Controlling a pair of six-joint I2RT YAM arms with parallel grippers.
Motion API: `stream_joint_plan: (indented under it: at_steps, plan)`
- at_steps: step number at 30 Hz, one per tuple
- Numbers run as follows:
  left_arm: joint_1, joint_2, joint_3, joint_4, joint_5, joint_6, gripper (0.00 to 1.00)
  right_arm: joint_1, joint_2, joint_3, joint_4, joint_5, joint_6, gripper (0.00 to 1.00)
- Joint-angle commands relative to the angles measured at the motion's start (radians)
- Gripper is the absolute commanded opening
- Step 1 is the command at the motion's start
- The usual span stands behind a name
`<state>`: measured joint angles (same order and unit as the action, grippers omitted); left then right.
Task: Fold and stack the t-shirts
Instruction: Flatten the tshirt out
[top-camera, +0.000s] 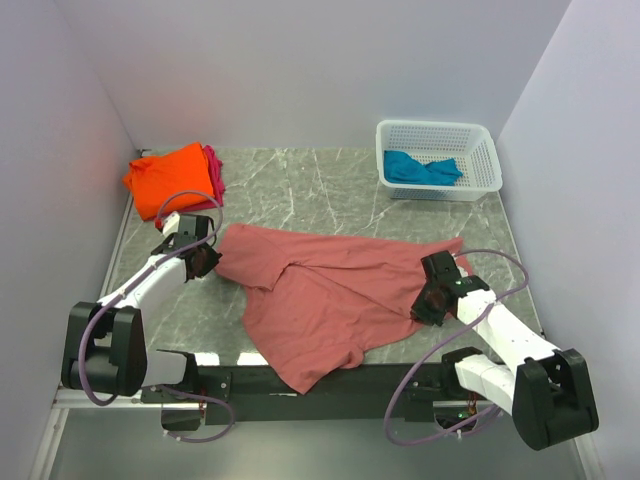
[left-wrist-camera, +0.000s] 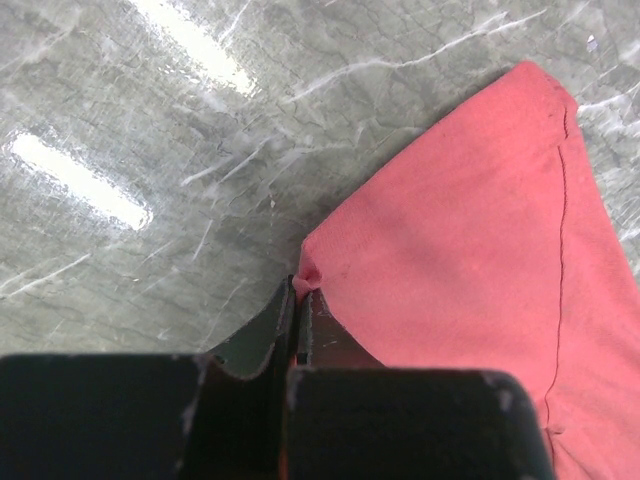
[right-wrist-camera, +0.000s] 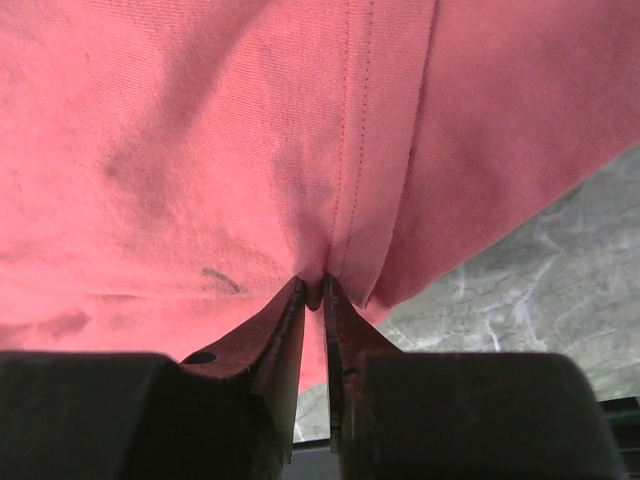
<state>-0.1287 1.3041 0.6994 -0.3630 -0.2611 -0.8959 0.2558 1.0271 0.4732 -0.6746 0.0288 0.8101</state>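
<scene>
Left end effector (left-wrist-camera: 300, 292), right end effector (right-wrist-camera: 313, 290) tight on salmon-pink t-shirt (top-camera: 320, 300)

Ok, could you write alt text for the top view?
Two grippers pinch a pink shirt spread on a marble table, the left gripper at its left corner, the right gripper at its right edge. An orange shirt and a magenta shirt lie far left; a teal shirt sits in a basket far right.

White arms (top-camera: 150, 282), black joints, lilac cables (top-camera: 187, 194), seemingly black jaws.
</scene>
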Motion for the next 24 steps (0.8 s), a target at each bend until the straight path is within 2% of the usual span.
stream_joint_plan:
  at_steps: [1, 10, 13, 14, 19, 24]
  plan:
    - [-0.002, -0.029, -0.008, -0.001, -0.033, 0.003, 0.01, 0.005, -0.015, 0.038, -0.022, 0.075, -0.011, 0.19]
    - [-0.002, -0.039, -0.005, -0.001, -0.03, 0.005, 0.01, 0.005, -0.019, 0.085, -0.077, 0.122, -0.032, 0.18]
    - [-0.002, -0.048, -0.005, 0.001, -0.029, 0.005, 0.01, 0.005, -0.01, 0.105, -0.079, 0.112, -0.049, 0.12]
    - [-0.002, -0.051, -0.003, 0.001, -0.029, 0.005, 0.01, 0.005, -0.01, 0.108, -0.077, 0.114, -0.054, 0.07]
    - [-0.002, -0.062, -0.002, -0.001, -0.032, 0.006, 0.01, 0.005, 0.001, 0.131, -0.083, 0.129, -0.069, 0.0]
    - [-0.002, -0.063, 0.0, -0.002, -0.029, 0.003, 0.01, 0.007, 0.007, 0.108, -0.094, 0.099, -0.063, 0.17]
